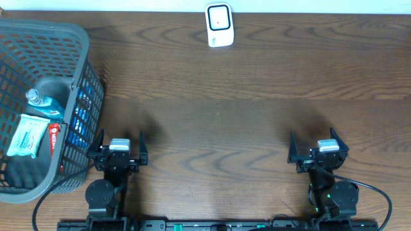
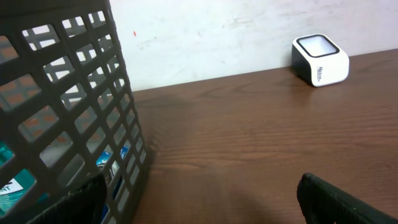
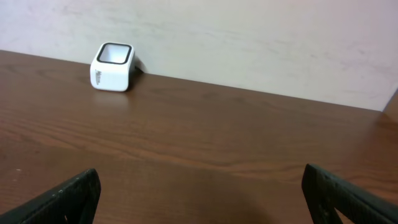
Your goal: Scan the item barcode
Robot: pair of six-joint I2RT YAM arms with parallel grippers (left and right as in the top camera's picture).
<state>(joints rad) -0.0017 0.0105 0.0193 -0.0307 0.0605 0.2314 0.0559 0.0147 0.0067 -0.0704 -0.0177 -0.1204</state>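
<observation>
Above the dark wooden table (image 1: 218, 128), left gripper (image 1: 121, 138) and right gripper (image 1: 313, 138) gape empty; the left should move left over the rim, then down into the grey plastic mesh basket (image 1: 83, 70).

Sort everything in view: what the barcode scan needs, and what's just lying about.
For the job:
- white scanner
- basket holding the items: wipes pack, small bottle, red pack
- left gripper and right gripper, both open

Just there:
- black cable looping by the right arm's base
</observation>
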